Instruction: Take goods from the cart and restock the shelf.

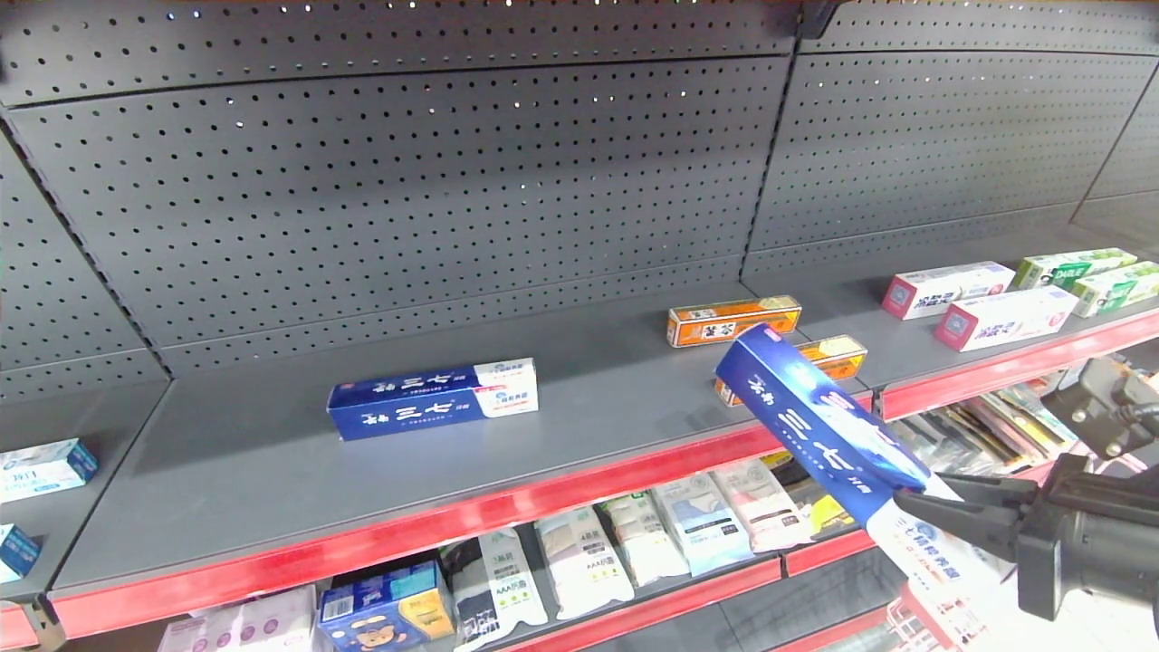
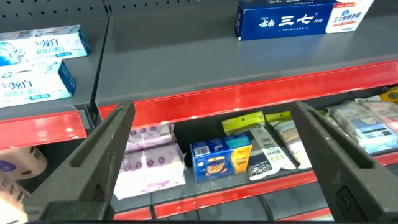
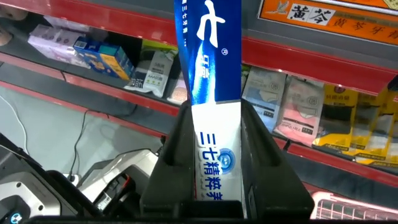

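My right gripper (image 1: pixel 916 507) is shut on the white end of a long blue and white toothpaste box (image 1: pixel 819 421). The box tilts up toward the grey shelf (image 1: pixel 589 407), in front of its red front edge. In the right wrist view the box (image 3: pixel 208 56) rises from between the gripper (image 3: pixel 214 134) fingers. A matching blue toothpaste box (image 1: pixel 433 398) lies flat on the shelf to the left, also seen in the left wrist view (image 2: pixel 292 18). My left gripper (image 2: pixel 214 168) is open with nothing in it, facing the shelf's red edge (image 2: pixel 249 87).
Two orange boxes (image 1: pixel 733 320) (image 1: pixel 838 358) lie just behind the held box. White, pink and green boxes (image 1: pixel 1005 317) fill the right bay, and light blue boxes (image 1: pixel 45 469) the left bay. Packets (image 1: pixel 634 543) line the lower shelf. A red wire cart (image 1: pixel 933 625) is at the bottom right.
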Motion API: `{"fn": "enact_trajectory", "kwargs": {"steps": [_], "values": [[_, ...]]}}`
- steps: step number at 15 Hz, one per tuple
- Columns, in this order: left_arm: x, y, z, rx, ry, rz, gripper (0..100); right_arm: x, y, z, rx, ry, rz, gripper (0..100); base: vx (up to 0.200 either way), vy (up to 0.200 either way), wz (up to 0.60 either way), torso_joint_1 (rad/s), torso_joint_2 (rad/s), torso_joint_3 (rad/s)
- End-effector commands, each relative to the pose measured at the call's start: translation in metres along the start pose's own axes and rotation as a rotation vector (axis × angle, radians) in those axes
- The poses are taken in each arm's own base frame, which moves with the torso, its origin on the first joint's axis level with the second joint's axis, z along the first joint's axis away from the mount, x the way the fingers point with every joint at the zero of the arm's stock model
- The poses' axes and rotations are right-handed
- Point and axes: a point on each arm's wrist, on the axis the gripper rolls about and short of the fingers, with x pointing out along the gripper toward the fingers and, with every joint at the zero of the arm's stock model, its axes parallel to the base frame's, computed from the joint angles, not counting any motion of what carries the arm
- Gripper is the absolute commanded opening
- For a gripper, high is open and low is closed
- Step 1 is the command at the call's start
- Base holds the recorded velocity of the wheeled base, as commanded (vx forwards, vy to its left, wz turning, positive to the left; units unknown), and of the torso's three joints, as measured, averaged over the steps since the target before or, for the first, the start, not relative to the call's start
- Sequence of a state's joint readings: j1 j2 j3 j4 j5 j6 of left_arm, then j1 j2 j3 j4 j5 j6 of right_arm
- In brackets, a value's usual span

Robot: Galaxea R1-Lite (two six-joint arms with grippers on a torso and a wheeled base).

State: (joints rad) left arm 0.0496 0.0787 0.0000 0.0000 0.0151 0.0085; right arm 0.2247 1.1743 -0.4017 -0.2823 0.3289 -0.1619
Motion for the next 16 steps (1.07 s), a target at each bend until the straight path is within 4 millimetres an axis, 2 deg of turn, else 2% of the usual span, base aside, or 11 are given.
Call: {"fn": "enact_trajectory", "kwargs": {"steps": [1, 6, 11, 12, 13, 14, 15, 16], "values": [[0.0, 0.0, 0.0, 0.007, -0.005, -0.008, 100, -0.004, 0.001, -0.003, -0.001, -0.001, -0.017, 0, 0.0, 0.0, 0.0, 0.0, 0.0, 0.0], [-0.003, 0.0, 0.0, 0.084, -0.055, -0.119, 100, -0.007, -0.001, -0.003, 0.003, -0.012, -0.06, 0, 0.0, 0.0, 0.0, 0.0, 0.0, 0.0], [-0.006, 0.0, -0.001, 0.081, -0.091, -0.093, 100, -0.009, -0.007, 0.001, -0.004, -0.022, -0.094, 0, 0.0, 0.0, 0.0, 0.0, 0.0, 0.0], [-0.009, 0.0, 0.013, 0.078, -0.124, -0.117, 100, -0.009, -0.007, 0.001, -0.005, -0.024, -0.095, 0, 0.0, 0.0, 0.0, 0.0, 0.0, 0.0], [-0.007, 0.0, 0.069, 0.026, -0.114, -0.158, 100, -0.009, -0.007, 0.001, -0.007, -0.024, -0.095, 0, 0.0, 0.0, 0.0, 0.0, 0.0, 0.0], [0.007, -0.002, 0.107, -0.093, -0.078, -0.177, 100, -0.008, -0.007, 0.0, -0.005, -0.018, -0.094, 0, 0.0, 0.0, 0.0, 0.0, 0.0, 0.0], [0.02, -0.003, 0.135, -0.106, -0.086, -0.193, 100, -0.008, -0.007, -0.002, -0.003, -0.011, -0.093, 0, 0.0, 0.0, 0.0, 0.0, 0.0, 0.0], [0.035, -0.004, 0.144, -0.106, -0.048, -0.201, 100, -0.008, -0.006, -0.002, -0.004, -0.011, -0.09, 0, 0.0, 0.0, 0.0, 0.0, 0.0, 0.0]]}}
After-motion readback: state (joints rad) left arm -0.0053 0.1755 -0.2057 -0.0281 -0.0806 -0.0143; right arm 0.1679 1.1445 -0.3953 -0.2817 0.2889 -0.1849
